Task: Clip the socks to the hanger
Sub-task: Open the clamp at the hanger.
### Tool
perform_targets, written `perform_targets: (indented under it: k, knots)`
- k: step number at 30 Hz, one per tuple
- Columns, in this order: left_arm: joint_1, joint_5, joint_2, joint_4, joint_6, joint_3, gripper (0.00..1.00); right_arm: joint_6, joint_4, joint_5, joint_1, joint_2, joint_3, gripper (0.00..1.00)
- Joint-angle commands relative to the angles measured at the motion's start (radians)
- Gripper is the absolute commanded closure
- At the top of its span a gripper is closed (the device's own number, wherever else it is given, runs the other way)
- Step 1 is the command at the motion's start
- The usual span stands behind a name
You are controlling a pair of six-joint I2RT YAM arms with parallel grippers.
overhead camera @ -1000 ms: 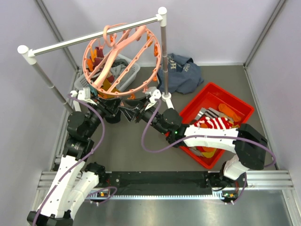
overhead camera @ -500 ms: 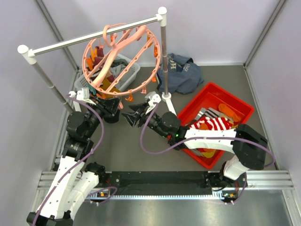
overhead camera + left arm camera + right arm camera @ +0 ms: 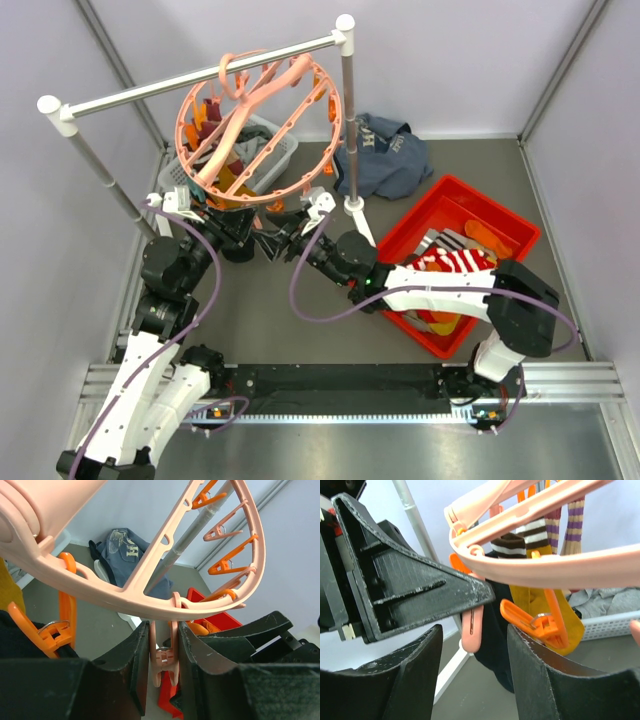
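The salmon-pink ring hanger hangs from the rail, with yellow, dark and striped socks clipped on it. My left gripper is shut on a pink clip peg under the ring's lower rim. My right gripper is open and empty just below the same peg, its jaws on either side of it without touching. An orange peg hangs over its right finger. A red-and-white striped sock and an orange sock lie in the red bin.
The white-and-grey rail stand spans the back, its right post base next to my right arm. A navy garment lies behind the bin. A white basket sits behind the hanger.
My right gripper drew back a little, then moved left again up under the hanger's lower rim. My left gripper has stayed on the peg.
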Motion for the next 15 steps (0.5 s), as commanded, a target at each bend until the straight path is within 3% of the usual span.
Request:
perform_targets:
  k: [1, 8, 11, 15]
  knots:
    - [-0.001, 0.015, -0.003, -0.025, -0.012, 0.023, 0.96, -0.016, 0.036, -0.017, 0.014, 0.025, 0.077, 0.46]
    - [-0.001, 0.027, -0.021, -0.024, -0.022, 0.027, 0.94, -0.005, 0.025, -0.023, 0.014, 0.046, 0.095, 0.52]
    - [-0.001, 0.038, -0.021, -0.024, -0.023, 0.028, 0.94, -0.005, 0.025, -0.02, 0.014, 0.046, 0.098, 0.61]
    - [0.0, 0.052, -0.026, -0.028, -0.015, 0.034, 0.9, -0.007, 0.019, -0.02, 0.014, 0.037, 0.094, 0.84]
